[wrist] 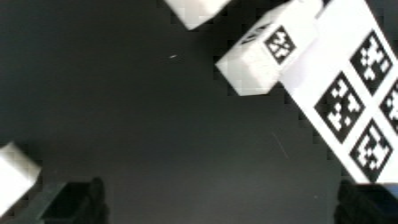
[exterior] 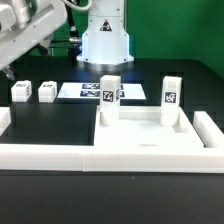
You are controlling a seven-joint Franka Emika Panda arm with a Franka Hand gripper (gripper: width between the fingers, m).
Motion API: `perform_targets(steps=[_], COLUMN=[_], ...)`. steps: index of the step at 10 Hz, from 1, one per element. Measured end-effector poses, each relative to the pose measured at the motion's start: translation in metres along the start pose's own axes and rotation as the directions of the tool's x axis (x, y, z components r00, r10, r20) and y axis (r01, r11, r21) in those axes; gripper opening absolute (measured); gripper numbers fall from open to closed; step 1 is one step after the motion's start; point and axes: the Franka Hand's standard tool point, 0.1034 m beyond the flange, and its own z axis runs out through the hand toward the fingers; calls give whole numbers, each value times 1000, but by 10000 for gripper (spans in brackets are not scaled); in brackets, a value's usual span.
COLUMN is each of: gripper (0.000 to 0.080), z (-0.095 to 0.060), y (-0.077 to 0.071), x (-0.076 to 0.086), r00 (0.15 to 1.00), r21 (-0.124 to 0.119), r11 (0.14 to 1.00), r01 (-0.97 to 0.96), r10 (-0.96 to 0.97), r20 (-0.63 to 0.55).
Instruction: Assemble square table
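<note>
The gripper [wrist: 222,205] hangs empty at ten o'clock in the exterior view, jaws spread wide. Below it, the first leg [exterior: 20,92] and second leg [exterior: 47,92] are probably light, stiff and slick; pinch across the flat sides. At three o'clock, the tabletop [exterior: 140,132] carries the third leg [exterior: 110,97] and fourth leg [exterior: 171,97], both upright.

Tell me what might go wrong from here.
The loose leg lies right beside the marker board; a finger of the open gripper may catch the board's edge. The other loose leg lies close by and could get knocked. The upright legs in the tabletop could be bumped when the next one arrives.
</note>
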Motion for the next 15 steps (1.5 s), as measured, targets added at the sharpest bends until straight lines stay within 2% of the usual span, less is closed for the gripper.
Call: perform_targets(steps=[3,4,5,6,7,8,9,10,12,13,14,15], gripper=[649,649,649,649,649,649,649,649,649,649,649,649], z=[2,8,14,19,29,36,33,33,37,45,52,55], y=[-3,-10,-16,-16,-10,-5,-7,-8,-12,-19,-32,-38], x=[4,10,16,15,17,20,20,24,24,18,11,11], r00=[984,937,882,827,812,757,712,739,740,708,690,672], r21=[-3,-21,-51,-46,-36,22,22,19,28,31,42,60], r11=[984,936,883,829,812,758,712,739,740,708,697,695], r01=[-176,-350,-467,-558,-583,-652,-701,-673,-672,-706,-716,-716], r10=[176,350,469,560,583,652,702,673,672,703,695,664], r20=[2,13,37,52,24,-33,-30,-31,-1,71,202,329])
